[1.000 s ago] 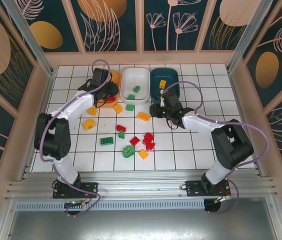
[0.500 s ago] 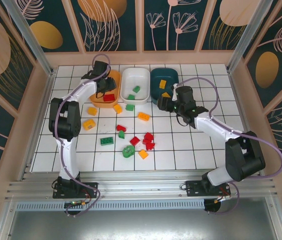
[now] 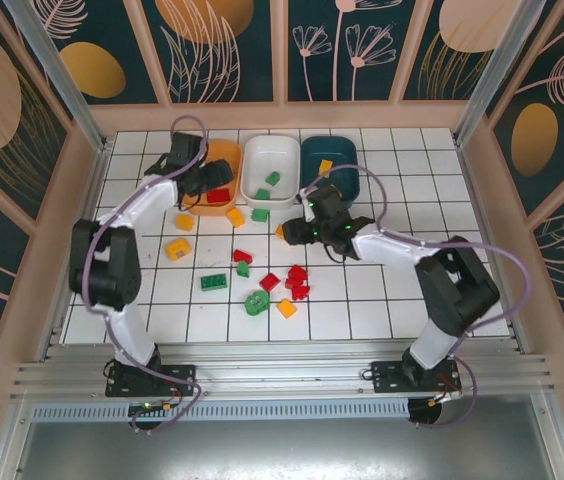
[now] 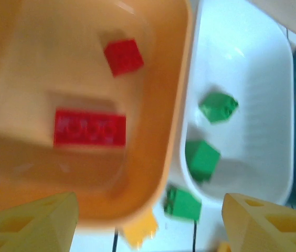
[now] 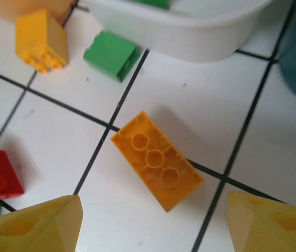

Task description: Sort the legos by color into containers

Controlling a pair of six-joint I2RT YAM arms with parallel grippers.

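While the right fingers [image 5: 32, 226] gape wide, an orange lego [image 5: 157, 160] lies beneath.

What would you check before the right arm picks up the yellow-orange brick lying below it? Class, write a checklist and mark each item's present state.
1. Right gripper open and empty: ok.
2. Yellow-orange brick sits in line between the fingers: ok, lying underside up.
3. Brick square to the fingers: not ok, it lies diagonally.
4. Neighbours apart from it: ok, the green brick does not touch it.
5. Dark teal bin has room: ok, it holds a few yellow bricks.
6. Left gripper out of the way: ok, open over the orange bin.
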